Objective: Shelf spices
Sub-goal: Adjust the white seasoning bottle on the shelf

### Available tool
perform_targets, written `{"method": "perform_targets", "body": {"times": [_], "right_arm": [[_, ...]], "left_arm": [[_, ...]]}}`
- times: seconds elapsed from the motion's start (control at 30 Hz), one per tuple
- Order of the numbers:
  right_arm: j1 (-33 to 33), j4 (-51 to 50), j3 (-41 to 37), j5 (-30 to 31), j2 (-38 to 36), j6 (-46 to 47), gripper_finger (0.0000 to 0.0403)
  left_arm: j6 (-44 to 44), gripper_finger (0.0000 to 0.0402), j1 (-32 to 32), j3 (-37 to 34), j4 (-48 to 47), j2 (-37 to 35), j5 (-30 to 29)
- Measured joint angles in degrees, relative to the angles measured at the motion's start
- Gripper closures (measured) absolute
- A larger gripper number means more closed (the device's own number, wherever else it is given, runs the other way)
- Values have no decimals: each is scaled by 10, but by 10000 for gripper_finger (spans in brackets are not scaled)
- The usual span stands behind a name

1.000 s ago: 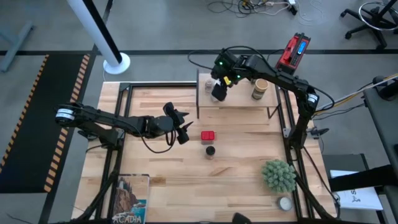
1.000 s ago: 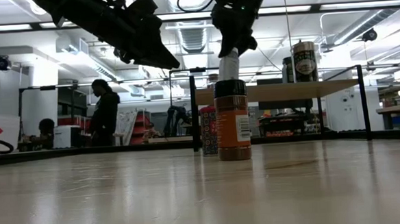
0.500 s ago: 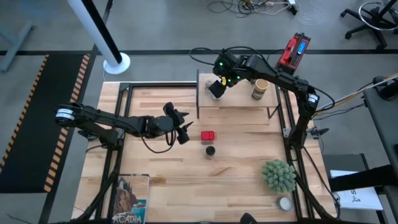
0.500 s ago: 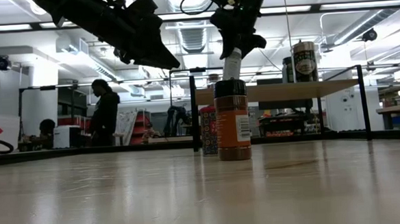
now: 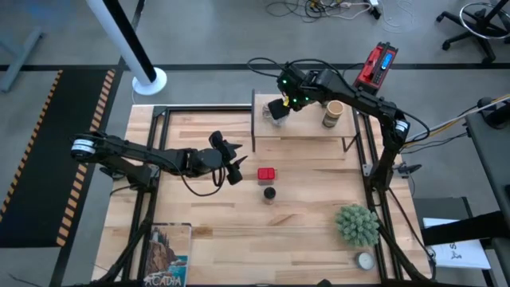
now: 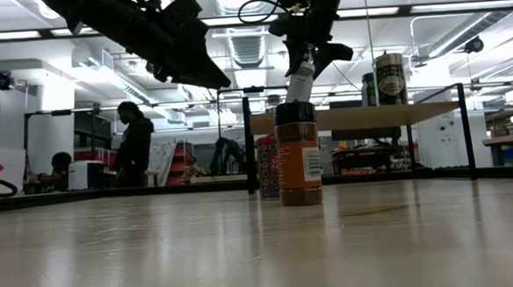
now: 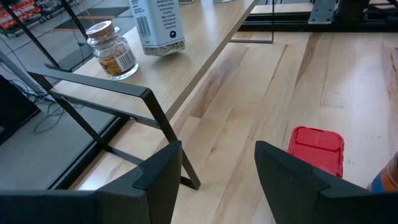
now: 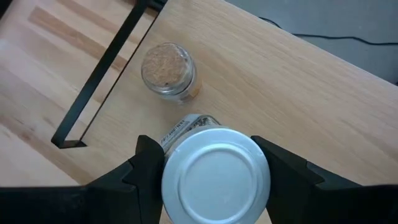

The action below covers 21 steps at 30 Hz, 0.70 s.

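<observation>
Two grippers are in sight, and the shelf (image 5: 307,127) serves as the landmark for both. The right gripper (image 5: 276,109) hangs over the shelf's left end. Its fingers (image 8: 142,171) are closed on a grey-lidded jar (image 8: 216,180), which is held lifted above the shelf board. That jar is directly between the fingertips (its round lid fills the space between them). Just beside it, nearer the shelf's dark side panel (image 8: 102,78), is a small clear jar (image 8: 168,71) with tan contents. At the shelf's right end a tan cylinder (image 5: 333,113) stands on the board, well apart from the right gripper.

The left gripper (image 5: 233,162) is out over the table (image 5: 199,215), in front of the shelf and to the left of it, with its jaws apart and nothing in them. Just to its right, in front of the shelf, lies a red square tin (image 5: 267,173), and a black-lidded jar (image 5: 269,193) stands just in front of that tin. Both rest on the tabletop, apart from the left gripper. A spiky green plant (image 5: 356,224) sits well in front of the shelf's right end.
</observation>
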Motion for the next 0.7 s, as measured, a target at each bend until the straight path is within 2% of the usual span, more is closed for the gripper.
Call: {"method": "perform_targets", "body": {"times": [0.2, 0.37, 0.7], "right_arm": [[0, 5, 0, -10, 0, -12, 208], [4, -3, 18, -55, 3, -69, 207], [6, 12, 35, -33, 3, -106, 166]], "left_arm": [[7, 209, 0, 0, -1, 0, 0], [8, 209, 0, 0, 1, 0, -1], [8, 209, 0, 0, 2, 0, -1]]}}
